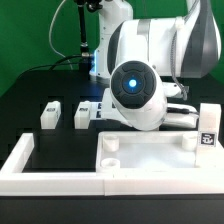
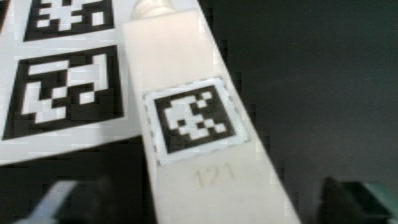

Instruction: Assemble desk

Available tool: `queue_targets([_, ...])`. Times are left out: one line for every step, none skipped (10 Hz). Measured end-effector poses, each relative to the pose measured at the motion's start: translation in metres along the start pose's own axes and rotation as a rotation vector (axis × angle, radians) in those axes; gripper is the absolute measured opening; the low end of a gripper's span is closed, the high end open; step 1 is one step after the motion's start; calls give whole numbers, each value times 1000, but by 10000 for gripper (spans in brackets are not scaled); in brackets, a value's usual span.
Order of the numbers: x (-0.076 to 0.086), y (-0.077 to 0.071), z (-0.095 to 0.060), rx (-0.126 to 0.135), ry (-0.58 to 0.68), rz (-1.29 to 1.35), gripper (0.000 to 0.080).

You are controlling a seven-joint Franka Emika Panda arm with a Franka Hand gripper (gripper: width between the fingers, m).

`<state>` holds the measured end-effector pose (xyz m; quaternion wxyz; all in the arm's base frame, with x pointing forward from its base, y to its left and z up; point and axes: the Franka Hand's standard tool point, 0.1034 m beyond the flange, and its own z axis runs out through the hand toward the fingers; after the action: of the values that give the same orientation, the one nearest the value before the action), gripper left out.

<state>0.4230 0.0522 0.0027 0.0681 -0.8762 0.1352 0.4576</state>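
Closing now risks a skewed grip: your pincer hangs apart astride the tagged desk leg, which lies slanted beside the marker board and could twist free.

Flat white panel, tagged legs behind

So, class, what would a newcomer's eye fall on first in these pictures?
In the exterior view the arm's round blue-lit joint fills the centre, above the white desk panel in the foreground. In the wrist view a long white leg with a black-and-white tag runs through the middle, beside the marker board.
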Motion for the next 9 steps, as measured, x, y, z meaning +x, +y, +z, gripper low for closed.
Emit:
queue_targets([0,0,0,1,0,0,431])
queue_targets([0,1,0,1,1,1,431])
queue_targets([0,1,-1,2,1,1,286])
queue_targets([0,1,-1,3,1,2,287])
queue_targets([0,1,-1,3,1,2,287])
queue_targets([1,2,-1,4,1,2,287])
queue_targets([1,2,-1,4,1,3,287])
queue_targets([1,2,-1,5,1,3,287])
queue_targets([-2,2,-6,11,-2,11,287])
